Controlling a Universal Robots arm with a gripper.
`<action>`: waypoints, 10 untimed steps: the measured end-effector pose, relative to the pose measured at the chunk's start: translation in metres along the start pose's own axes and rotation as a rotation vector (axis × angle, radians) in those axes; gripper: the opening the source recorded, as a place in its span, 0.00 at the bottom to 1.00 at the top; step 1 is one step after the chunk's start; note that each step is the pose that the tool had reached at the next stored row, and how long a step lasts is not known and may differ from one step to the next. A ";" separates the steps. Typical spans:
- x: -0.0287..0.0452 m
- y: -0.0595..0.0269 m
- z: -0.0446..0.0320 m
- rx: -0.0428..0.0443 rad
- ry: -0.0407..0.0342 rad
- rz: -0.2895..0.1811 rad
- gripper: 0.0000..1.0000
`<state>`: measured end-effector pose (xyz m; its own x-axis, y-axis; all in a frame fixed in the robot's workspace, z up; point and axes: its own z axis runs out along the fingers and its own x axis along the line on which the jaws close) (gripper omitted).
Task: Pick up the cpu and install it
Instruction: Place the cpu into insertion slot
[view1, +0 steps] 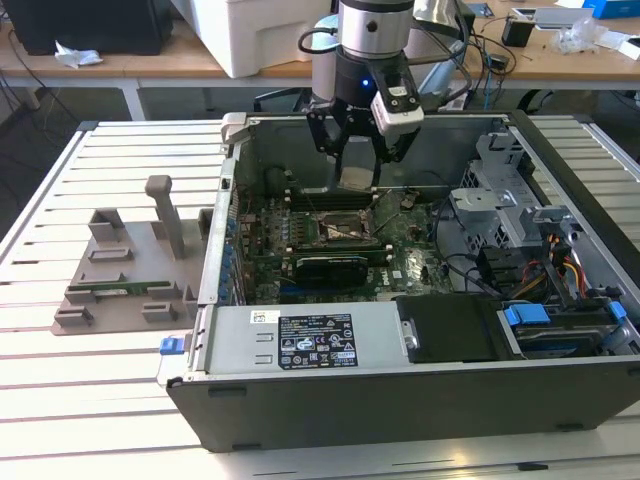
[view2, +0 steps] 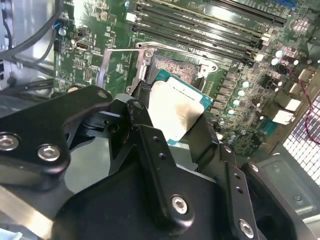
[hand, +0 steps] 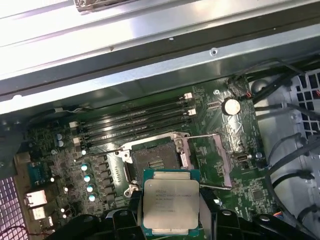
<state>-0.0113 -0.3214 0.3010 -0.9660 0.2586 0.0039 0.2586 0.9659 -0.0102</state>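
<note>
One hand (view1: 358, 170), tight on the cpu (hand: 169, 207), above the open socket (hand: 152, 160).

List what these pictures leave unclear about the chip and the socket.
- Chip: one edge is covered by the jaws and cut off by the picture's edge in the first wrist view.
- Chip's underside: turned away in both wrist views.
- Socket: partly hidden behind the chip in the second wrist view.
- Its pins: too small to check in the exterior view.

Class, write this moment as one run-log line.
step: cpu install | tool: shut on cpu | cpu: held above motherboard, not seated | socket: open, empty
</note>
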 end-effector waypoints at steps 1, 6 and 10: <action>0.0000 -0.0001 0.0000 0.0029 -0.0005 0.014 0.55; -0.0001 0.0000 0.0000 0.0172 -0.0037 0.090 0.55; -0.0002 0.0000 0.0000 0.0296 -0.0066 0.145 0.55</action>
<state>-0.0111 -0.3214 0.3010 -0.9184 0.3957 -0.0064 0.3956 0.9176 -0.0396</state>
